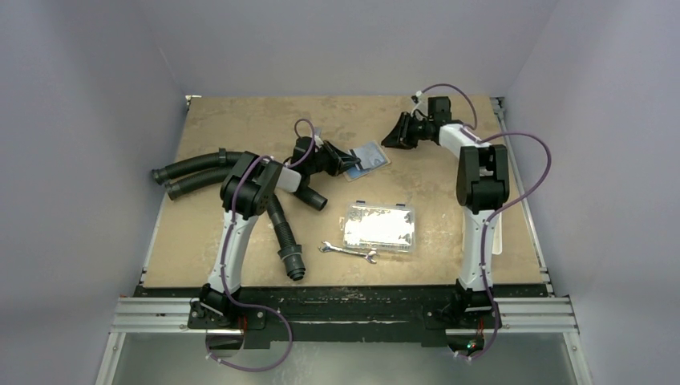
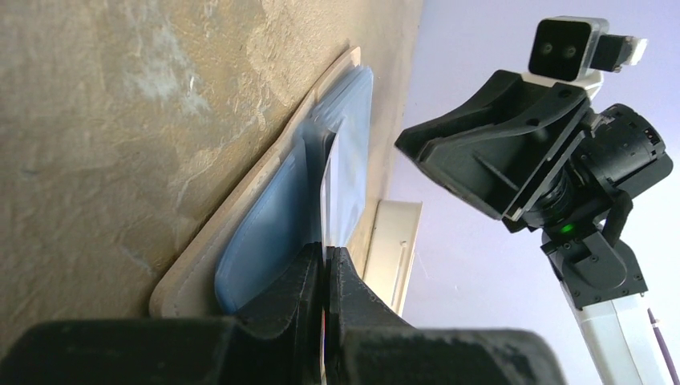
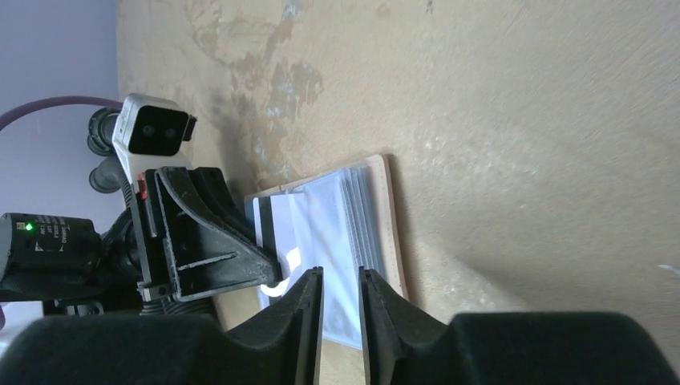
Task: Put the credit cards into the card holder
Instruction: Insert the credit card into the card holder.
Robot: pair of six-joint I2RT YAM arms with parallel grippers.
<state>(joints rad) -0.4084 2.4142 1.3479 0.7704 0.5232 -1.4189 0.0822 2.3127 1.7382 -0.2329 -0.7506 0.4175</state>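
The card holder (image 1: 373, 156) lies flat at the table's far middle, grey-blue with a tan rim (image 2: 240, 200). In the right wrist view it (image 3: 365, 233) shows several light sleeves. My left gripper (image 1: 346, 163) is at its left end, shut on a thin white credit card (image 2: 346, 180) held edge-on against the holder's opening (image 2: 325, 257). The same card (image 3: 281, 224) shows a dark stripe in the right wrist view. My right gripper (image 1: 398, 132) hovers to the holder's right, slightly open and empty (image 3: 341, 277). No other cards are in view.
A clear plastic compartment box (image 1: 378, 226) sits at centre front with one wrench (image 1: 349, 252) to its left. Black ribbed hoses (image 1: 200, 168) lie at the left, under and beside my left arm. Bare table top lies beyond the holder.
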